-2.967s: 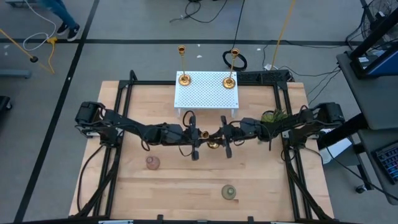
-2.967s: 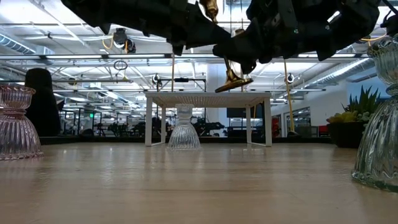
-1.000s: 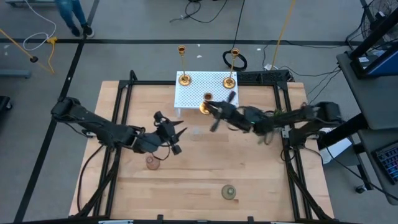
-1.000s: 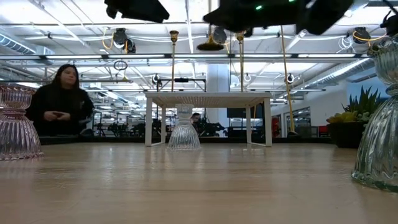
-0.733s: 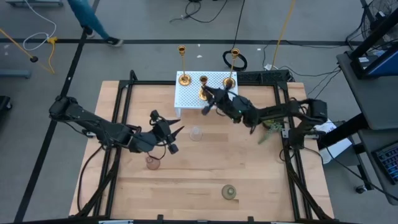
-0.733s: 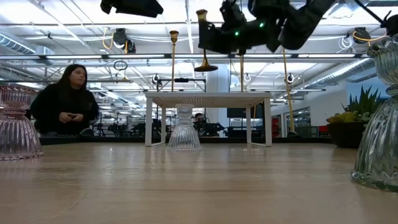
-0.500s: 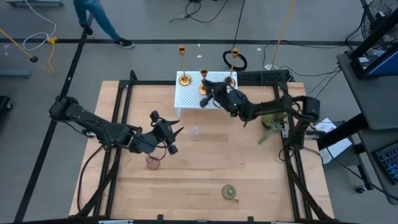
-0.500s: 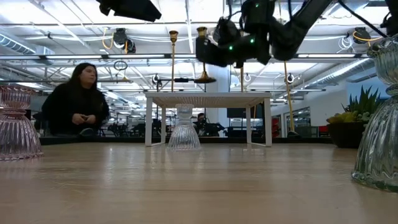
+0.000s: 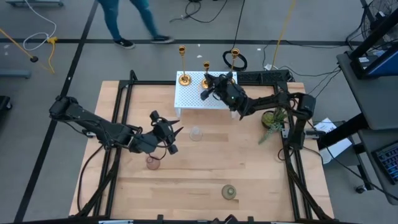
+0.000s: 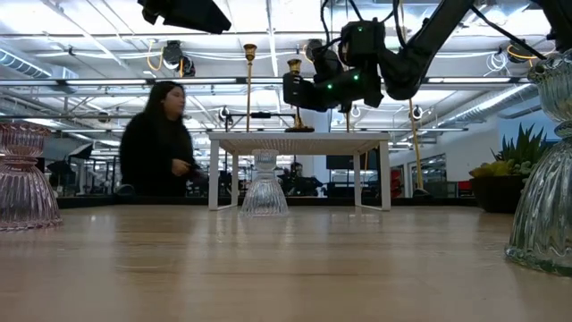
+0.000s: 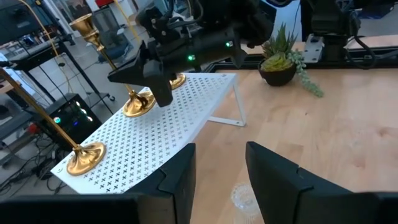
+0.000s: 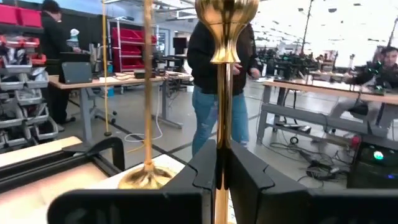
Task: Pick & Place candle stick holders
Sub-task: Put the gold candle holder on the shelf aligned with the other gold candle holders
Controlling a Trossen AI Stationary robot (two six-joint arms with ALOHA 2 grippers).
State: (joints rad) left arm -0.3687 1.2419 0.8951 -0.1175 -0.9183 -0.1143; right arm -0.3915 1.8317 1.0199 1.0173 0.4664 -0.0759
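Right wrist view: gold candlestick (image 12: 224, 93) stem pinched btwn right claw (image 12: 222, 163) fingers.

We are in a robotics lab or open workshop hall. Grey concrete floor (image 9: 50, 74) marked with black tape lines, loose cables (image 9: 199, 12) lying on it. Exposed ceiling beams and strip lights (image 10: 107, 40). Rows of workbenches (image 12: 124, 81), red storage bins (image 12: 127, 40), monitors. The wooden surface (image 9: 199, 168) sits in a black metal frame (image 9: 124, 93). A person (image 10: 161, 143) walks past.
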